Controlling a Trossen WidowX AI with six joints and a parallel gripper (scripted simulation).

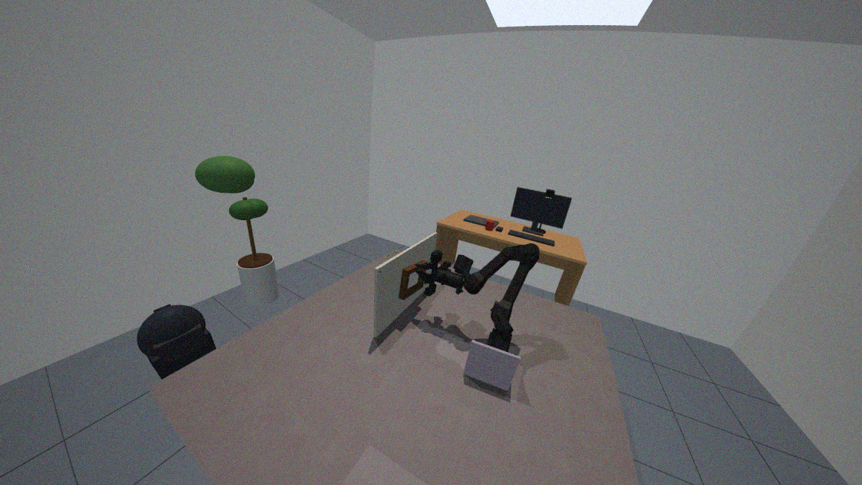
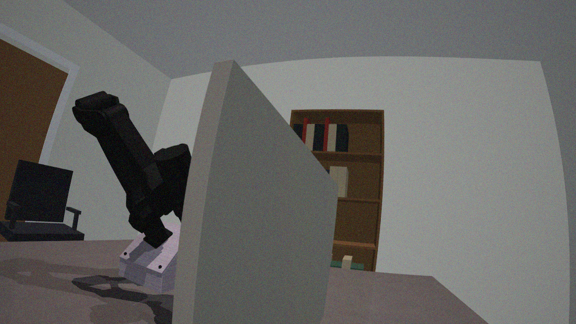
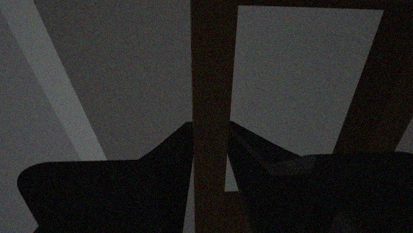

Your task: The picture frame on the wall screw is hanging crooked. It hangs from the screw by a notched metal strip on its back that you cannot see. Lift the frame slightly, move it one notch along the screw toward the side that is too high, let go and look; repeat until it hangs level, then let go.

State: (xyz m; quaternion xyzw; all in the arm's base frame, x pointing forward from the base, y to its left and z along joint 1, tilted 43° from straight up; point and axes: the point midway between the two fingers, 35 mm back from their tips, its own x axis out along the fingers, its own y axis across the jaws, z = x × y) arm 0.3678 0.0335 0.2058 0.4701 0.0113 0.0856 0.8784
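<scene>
Closest of all, in the wrist view, the gripper has its jaws pinched on one side bar of the brown picture frame, the bar running down the middle of the picture between the dark fingers (it is dim in there, but the grip reads plainly). In the top view, a pale base block sits below right of centre, and the black arm rises from behind it and reaches left. The frame is at the centre, against the front of the upright panel; the screw is hidden. Farther back, at upper right of centre, stands a wooden desk. In the exterior view, the panel hides frame and gripper, with a bookshelf beyond.
</scene>
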